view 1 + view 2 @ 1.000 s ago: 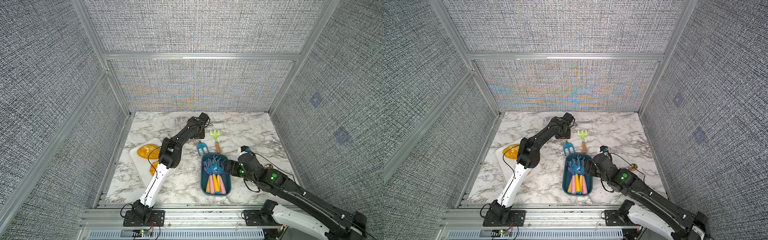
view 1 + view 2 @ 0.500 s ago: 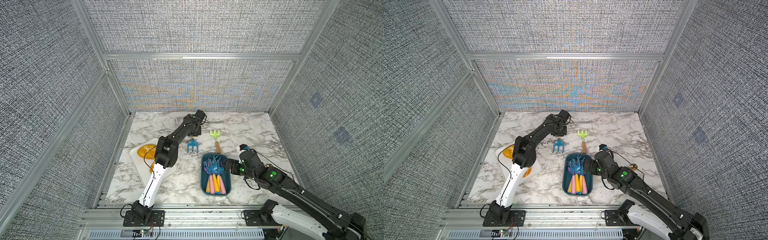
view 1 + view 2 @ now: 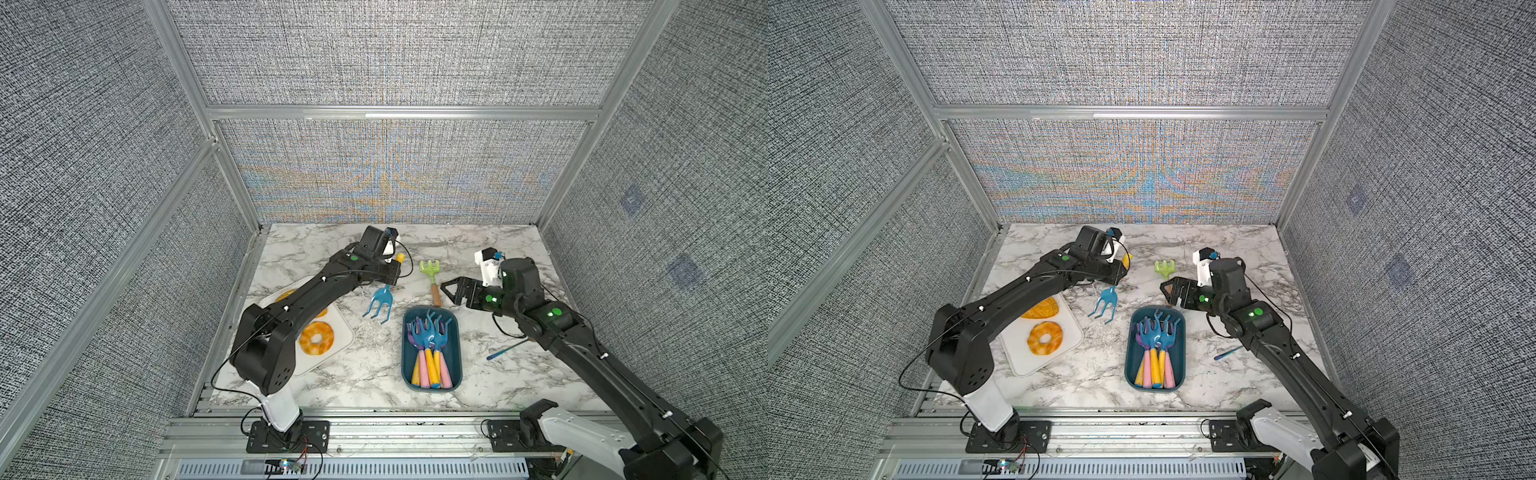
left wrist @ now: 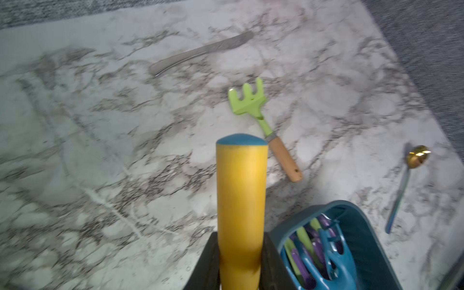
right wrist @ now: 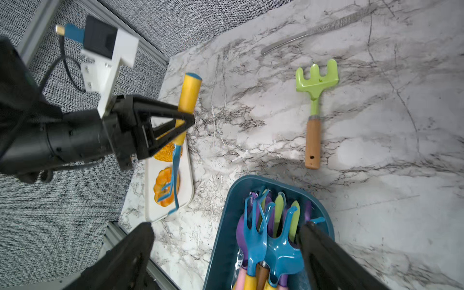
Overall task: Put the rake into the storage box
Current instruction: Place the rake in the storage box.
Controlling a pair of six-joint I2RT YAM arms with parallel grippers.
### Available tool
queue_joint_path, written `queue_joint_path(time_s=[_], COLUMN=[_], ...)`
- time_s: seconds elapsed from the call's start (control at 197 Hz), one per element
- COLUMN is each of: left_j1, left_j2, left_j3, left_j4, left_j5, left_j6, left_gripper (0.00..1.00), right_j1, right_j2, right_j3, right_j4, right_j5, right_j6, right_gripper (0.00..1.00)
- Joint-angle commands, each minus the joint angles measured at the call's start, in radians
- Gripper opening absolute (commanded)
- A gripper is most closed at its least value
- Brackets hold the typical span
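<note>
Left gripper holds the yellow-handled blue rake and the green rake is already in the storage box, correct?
Not quite. The left gripper does hold the yellow-handled blue rake, but the green rake is not in the storage box: it lies on the table just beyond it, as both top views show.

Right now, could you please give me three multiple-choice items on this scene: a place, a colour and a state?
1. Where is the green rake, relative to the box? A inside; B beyond it, on the table; C on the tray.
2. The blue rake in the left gripper has a handle coloured: A yellow; B pink; C purple.
3. The right gripper is: A open; B shut on a rake; C shut on a spoon.
B: it lies on marble. A: yellow shows between the jaws. A: jaws wide, empty.
</note>
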Motion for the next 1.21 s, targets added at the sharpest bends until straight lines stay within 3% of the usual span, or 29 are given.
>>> queue_joint_path(time_s=[0.0, 0.127, 0.289, 0.395, 0.593, 0.786, 0.912, 0.953, 1.014, 1.07, 1.166, 1.206], left_j1=[-0.035, -0.107, -0.184, -0.222, -0.252, -0.26, -0.26, -0.261, -0.26, -0.257, -0.239, -0.223], left_j2=[-0.065, -0.126, -0.168, -0.173, -0.174, -0.175, -0.173, -0.173, -0.188, -0.222, -0.287, -0.311], left_j3=[-0.07, -0.115, -0.172, -0.185, -0.202, -0.205, -0.186, -0.168, -0.161, -0.175, -0.186, -0.188], left_j4=[0.196, 0.225, 0.287, 0.298, 0.317, 0.326, 0.306, 0.276, 0.252, 0.24, 0.158, 0.113], left_j5=[0.148, 0.126, 0.07, 0.028, 0.012, -0.009, -0.008, -0.007, -0.02, -0.053, -0.116, -0.097], left_j6=[0.063, 0.095, 0.094, 0.093, 0.085, 0.081, 0.063, 0.057, 0.03, -0.01, -0.094, -0.129], left_gripper=[0.0, 0.0, 0.0, 0.0, 0.0, 0.0, 0.0, 0.1, 0.51, 0.76, 0.98, 0.99], right_j1=[-0.008, -0.011, -0.014, -0.013, -0.014, -0.011, -0.005, -0.002, 0.001, 0.007, 0.029, 0.047], right_j2=[0.026, 0.087, 0.157, 0.167, 0.179, 0.163, 0.14, 0.13, 0.108, 0.084, 0.047, 0.031], right_j3=[0.015, 0.071, 0.084, 0.064, 0.046, 0.014, 0.02, 0.027, 0.037, 0.044, 0.059, 0.064], right_j4=[0.091, 0.056, 0.135, 0.196, 0.223, 0.223, 0.186, 0.165, 0.139, 0.117, 0.077, 0.069], right_j5=[-0.169, -0.171, -0.329, -0.328, -0.293, -0.265, -0.218, -0.193, -0.152, -0.113, -0.031, 0.016], right_j6=[-0.041, -0.053, 0.003, 0.046, 0.07, 0.073, 0.032, 0.009, -0.026, -0.066, -0.151, -0.189], right_gripper=[0.95, 0.91, 0.79, 0.67, 0.55, 0.29, 0.0, 0.0, 0.0, 0.0, 0.0, 0.0])
